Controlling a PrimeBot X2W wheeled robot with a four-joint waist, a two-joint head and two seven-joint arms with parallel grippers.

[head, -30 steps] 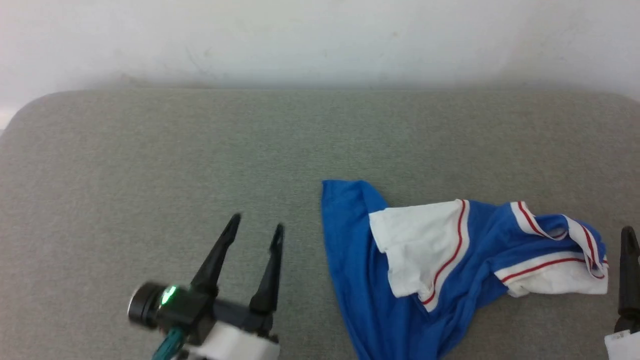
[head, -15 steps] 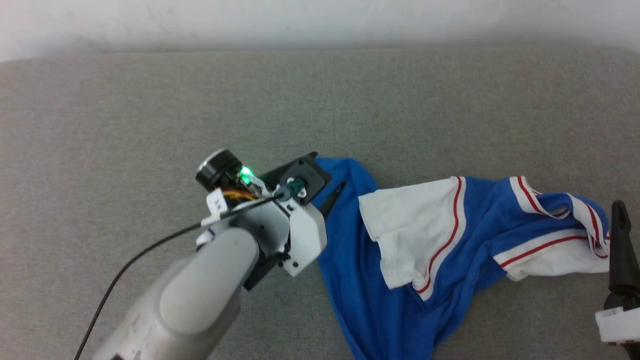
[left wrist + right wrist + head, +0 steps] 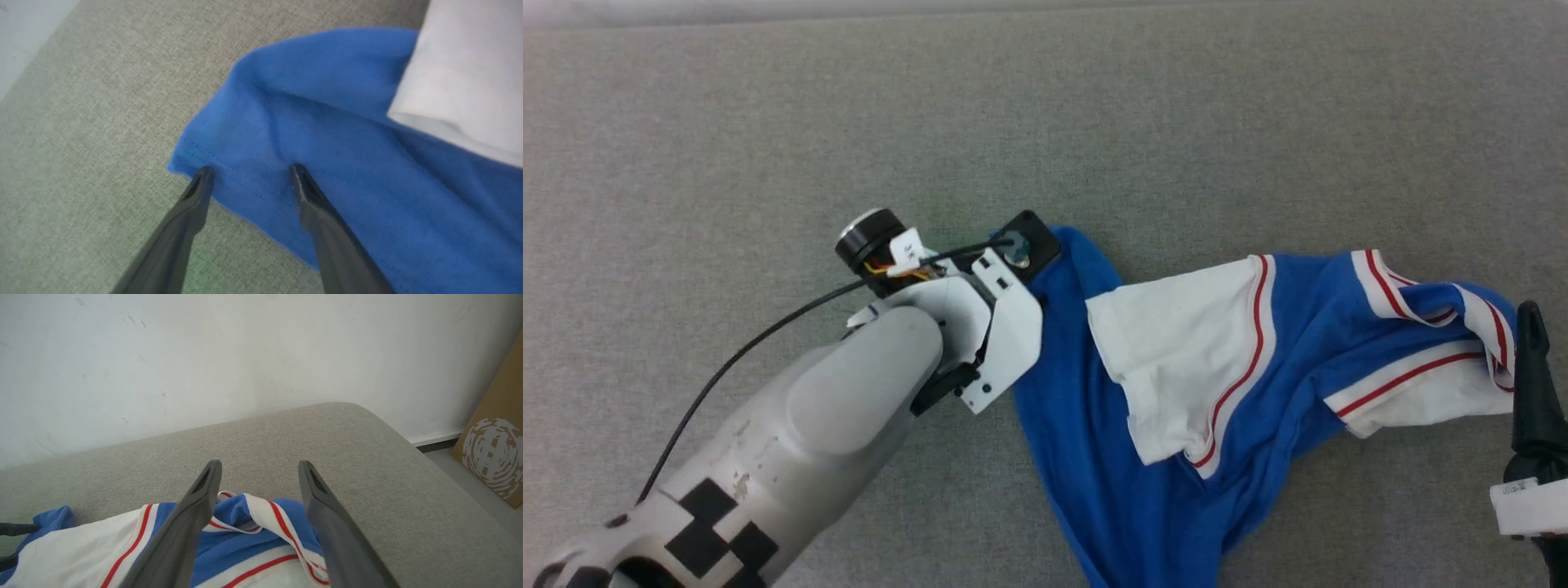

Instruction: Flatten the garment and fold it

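Crumpled blue garment (image 3: pixel 1078 425) lies toward the front right of a grey cushion (image 3: pixel 768 122), its length running left to right. The left claw (image 3: pixel 251 170), released, straddles its hemmed blue corner, tips on the cloth. The right claw (image 3: pixel 259 467), also released, hovers over the opposite striped end.

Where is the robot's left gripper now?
In the left wrist view, the open left gripper is at the stitched corner of the royal-blue jersey shirt.
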